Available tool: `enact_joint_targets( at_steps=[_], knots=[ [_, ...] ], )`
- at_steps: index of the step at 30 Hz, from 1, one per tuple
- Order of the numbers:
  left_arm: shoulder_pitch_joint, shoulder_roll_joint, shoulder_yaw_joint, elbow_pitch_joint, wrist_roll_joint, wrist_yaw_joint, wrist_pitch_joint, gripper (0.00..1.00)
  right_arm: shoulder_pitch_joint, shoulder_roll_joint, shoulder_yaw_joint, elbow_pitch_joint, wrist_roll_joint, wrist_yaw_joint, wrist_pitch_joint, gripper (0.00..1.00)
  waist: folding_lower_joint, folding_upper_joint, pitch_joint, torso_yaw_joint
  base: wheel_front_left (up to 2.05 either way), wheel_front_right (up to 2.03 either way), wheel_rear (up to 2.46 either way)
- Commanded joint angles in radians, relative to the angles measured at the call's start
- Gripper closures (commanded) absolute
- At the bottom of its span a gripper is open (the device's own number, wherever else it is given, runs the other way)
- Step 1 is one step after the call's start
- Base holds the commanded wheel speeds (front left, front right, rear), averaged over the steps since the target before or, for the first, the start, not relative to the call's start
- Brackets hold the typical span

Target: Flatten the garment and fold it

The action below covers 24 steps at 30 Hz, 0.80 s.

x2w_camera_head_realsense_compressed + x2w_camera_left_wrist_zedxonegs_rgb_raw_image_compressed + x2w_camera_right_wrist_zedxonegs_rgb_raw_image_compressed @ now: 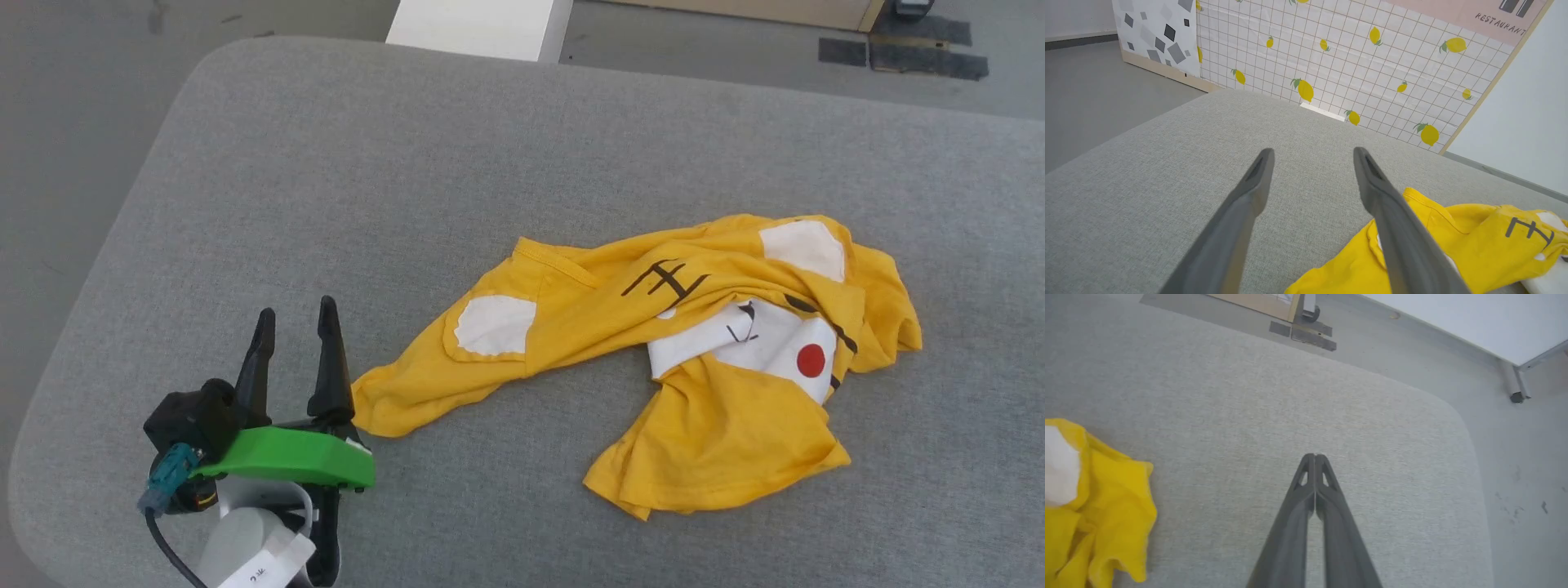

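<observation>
Head view puts the left gripper [295, 310] at about 8 o'clock on the grey padded table [490, 147], its two dark fingers spread wide with nothing between them; the garment [588, 310] lies crumpled from the middle out toward 3 o'clock, twisted into a long bunch with white patches, black stripes and a red dot showing; its nearest end rests just beside the gripper's right-hand finger, at 3 o'clock from it. Right wrist view shows the right gripper [1314, 456] pressed shut on nothing over bare table, with the garment's far bunch at 8 o'clock.

The step in hand looks like the first grasp for spreading. To do it well, the left gripper should probably come down on that near end and pinch a single layer at a hem or edge, not a wad; the right gripper would need to part its fingers before reaching for the opposite end; both should then draw apart low over the table, so the twist unwinds rather than tightens.

Left wrist view carries "RESTAURAN", with what may be a final T at the frame, on a pink sign [1498, 20] at 1 o'clock beside a lemon-patterned wall panel [1351, 53]; a white label [261, 567] on the left forearm has marks too small to read; the garment's crossed black strokes look like a written character.
</observation>
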Motion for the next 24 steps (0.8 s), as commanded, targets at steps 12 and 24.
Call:
enact_joint_targets(
  at_steps=[12,24],
  knots=[
    [0.027,-0.008,0.023,0.019,0.016,-0.014,-0.005,0.00,0.263,0.197,-0.064,-0.172,0.099,-0.002,-0.144,0.00,0.0000,-0.0001,-0.047,-0.049,0.00,0.00,0.00],
    [0.017,-0.009,0.010,0.020,0.011,-0.021,-0.005,0.00,0.226,0.307,0.038,-0.165,0.083,-0.002,-0.160,0.00,0.0000,-0.0001,-0.035,-0.057,0.00,0.00,0.00]
  ],
)
